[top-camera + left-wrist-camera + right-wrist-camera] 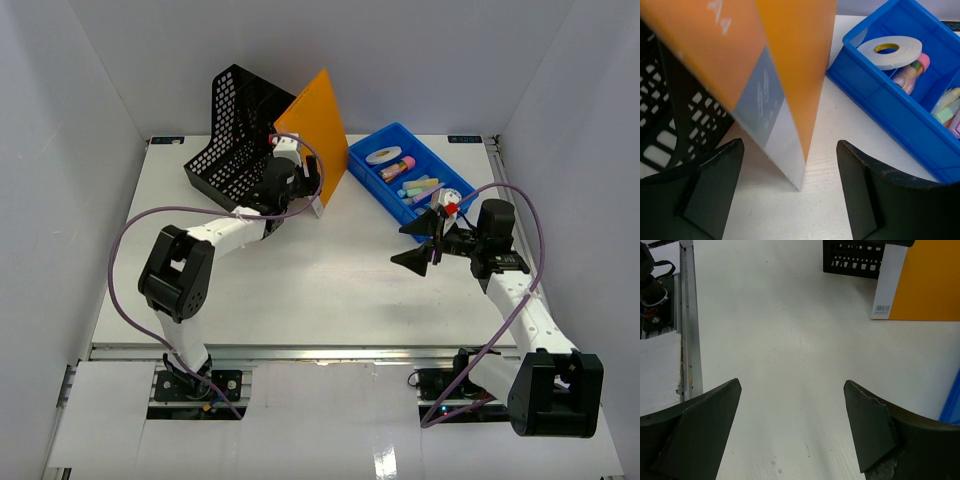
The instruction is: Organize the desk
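Observation:
The white desk (300,290) holds an orange book (317,130) that stands on its bottom edge, leaning against the black mesh file holder (232,135). My left gripper (308,180) is open just in front of the book; in the left wrist view the book's corner (790,165) rests on the desk between my open fingers (710,185), untouched. My right gripper (418,243) is open and empty above the bare desk (790,340), beside the blue tray (470,180). The book (925,285) also shows at the top right of the right wrist view.
The blue tray (890,107) holds a tape roll (890,50) and several pastel markers (420,188). The file holder (855,260) lies at the back left. An aluminium rail (300,352) runs along the near edge. White walls enclose the desk.

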